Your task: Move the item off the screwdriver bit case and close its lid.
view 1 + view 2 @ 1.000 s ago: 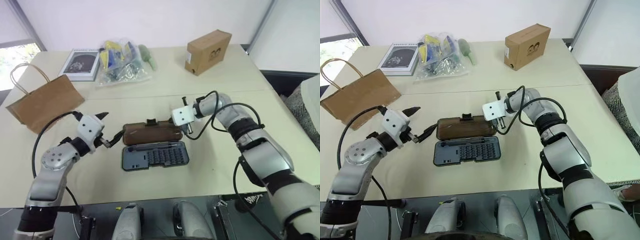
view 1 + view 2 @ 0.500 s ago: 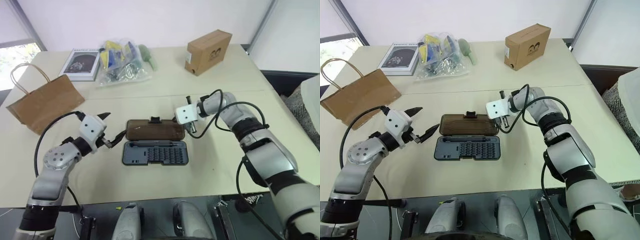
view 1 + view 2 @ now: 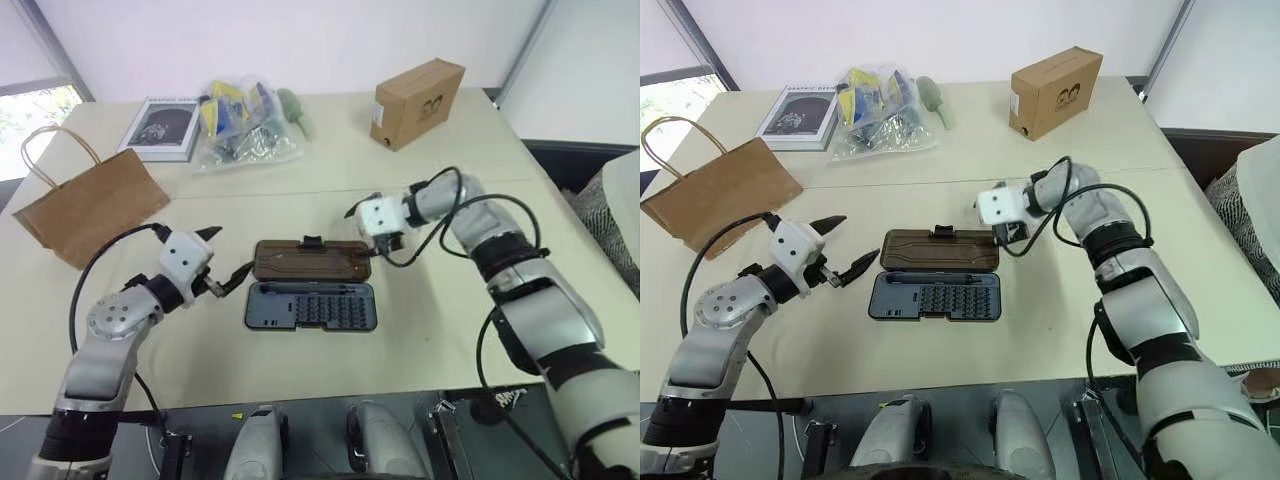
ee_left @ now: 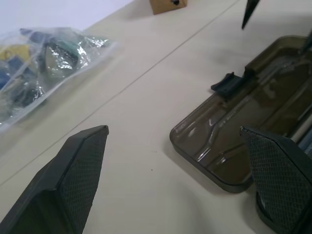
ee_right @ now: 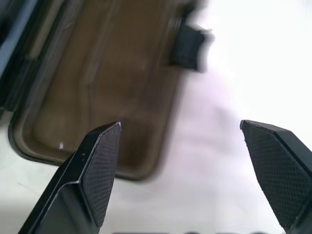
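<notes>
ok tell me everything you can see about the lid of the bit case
The lid is a long, shallow rectangle of translucent smoky-brown plastic with rounded corners and a raised rim. It lies fully open, flat on the table with its inside facing up, joined along one long edge to the dark grey tray of bits. A small dark latch tab sticks out at the middle of its far long edge. Nothing rests on it. The right end effector hangs open just off its right end, not touching.

Round dark logo on cardboard box (image 3: 1055, 92), unreadable, title line on book (image 3: 797, 117) too small to read
</notes>
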Robot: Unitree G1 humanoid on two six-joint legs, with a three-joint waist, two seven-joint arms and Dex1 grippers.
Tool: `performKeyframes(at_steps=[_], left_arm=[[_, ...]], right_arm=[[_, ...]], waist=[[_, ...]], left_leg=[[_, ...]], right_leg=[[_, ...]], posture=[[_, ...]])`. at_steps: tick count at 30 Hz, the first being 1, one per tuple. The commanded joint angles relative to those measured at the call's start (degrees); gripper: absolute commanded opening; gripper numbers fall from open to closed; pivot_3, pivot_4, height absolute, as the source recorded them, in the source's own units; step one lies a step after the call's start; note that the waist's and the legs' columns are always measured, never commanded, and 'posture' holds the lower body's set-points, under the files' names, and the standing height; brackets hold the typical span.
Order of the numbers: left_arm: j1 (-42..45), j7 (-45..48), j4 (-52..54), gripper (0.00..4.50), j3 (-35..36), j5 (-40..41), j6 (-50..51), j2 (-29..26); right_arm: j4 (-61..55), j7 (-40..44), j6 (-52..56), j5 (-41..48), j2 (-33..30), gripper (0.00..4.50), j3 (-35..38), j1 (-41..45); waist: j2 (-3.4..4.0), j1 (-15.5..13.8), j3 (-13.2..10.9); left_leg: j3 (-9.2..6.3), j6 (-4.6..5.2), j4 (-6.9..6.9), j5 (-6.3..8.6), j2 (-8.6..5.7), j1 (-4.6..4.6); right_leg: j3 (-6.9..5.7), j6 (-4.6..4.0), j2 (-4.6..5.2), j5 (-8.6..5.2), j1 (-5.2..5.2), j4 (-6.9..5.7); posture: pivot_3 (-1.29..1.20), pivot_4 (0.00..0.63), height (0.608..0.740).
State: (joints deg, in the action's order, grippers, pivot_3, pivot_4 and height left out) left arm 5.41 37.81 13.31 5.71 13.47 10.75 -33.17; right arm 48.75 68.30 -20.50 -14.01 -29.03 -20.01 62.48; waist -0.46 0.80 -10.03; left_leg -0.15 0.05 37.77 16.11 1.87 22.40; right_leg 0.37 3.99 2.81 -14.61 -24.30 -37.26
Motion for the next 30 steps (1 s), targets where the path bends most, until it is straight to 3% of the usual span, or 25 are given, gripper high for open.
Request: performKeyframes(at_steps=[1,10,16,21,25,30], left_arm=[[1.4,3.9,4.6,4.50,0.9,6.7,5.7,-1.4],[4.2,9.8,9.8,4.50,2.6,18.9,20.6,-7.2],[3.7,9.8,8.7,4.50,0.9,16.6,19.2,-7.5],[4.3,9.6,7.8,2.16,0.0,15.2,16.6,-6.1],[4.3,10.5,8.4,0.05,-1.4,14.6,16.0,-6.0],[2.1,14.0,9.2,0.01,-5.1,13.7,17.6,-8.3]], right_arm=[[-12.8,0.2,11.8,8.2,-2.2,4.20,7.9,-0.5],[-48.7,-7.4,43.0,17.2,-4.6,4.20,16.6,-21.0],[-57.4,-13.6,52.0,20.0,-3.5,4.20,17.9,-25.2],[-59.3,-15.8,53.5,21.2,-3.7,4.27,17.2,-26.2],[-59.2,-16.6,53.6,21.8,-4.1,4.27,16.8,-25.9],[-58.5,-17.0,53.1,22.0,-4.6,4.27,16.1,-25.6]], waist=[[0.01,0.0,0.0],[0.06,-0.1,0.0],[0.14,0.2,-0.1],[0.13,-0.1,-0.1],[0.13,-0.1,-0.1],[0.13,0.1,-0.1]], left_leg=[[-0.02,0.00,-0.01,0.00,0.01,0.01],[-0.07,0.00,-0.07,0.00,-0.04,0.01],[-0.02,0.01,-0.05,0.00,-0.03,-0.03],[0.01,0.01,-0.04,0.00,-0.05,0.01],[0.01,0.01,-0.03,0.00,-0.06,0.02],[0.02,0.01,-0.04,0.00,-0.05,0.01]], right_leg=[[0.00,0.00,0.00,0.00,-0.01,0.00],[-0.01,-0.01,-0.03,0.00,0.02,0.02],[0.06,-0.01,-0.29,-0.01,-0.04,0.00],[0.06,-0.01,-0.27,-0.01,-0.04,0.02],[0.07,-0.01,-0.26,-0.01,-0.04,0.03],[0.08,-0.01,-0.30,-0.01,-0.04,0.02]], posture=[[0.00,0.150,0.740],[0.00,0.150,0.740],[0.00,0.150,0.740],[0.00,0.150,0.740],[0.00,0.150,0.740],[0.00,0.150,0.740]])
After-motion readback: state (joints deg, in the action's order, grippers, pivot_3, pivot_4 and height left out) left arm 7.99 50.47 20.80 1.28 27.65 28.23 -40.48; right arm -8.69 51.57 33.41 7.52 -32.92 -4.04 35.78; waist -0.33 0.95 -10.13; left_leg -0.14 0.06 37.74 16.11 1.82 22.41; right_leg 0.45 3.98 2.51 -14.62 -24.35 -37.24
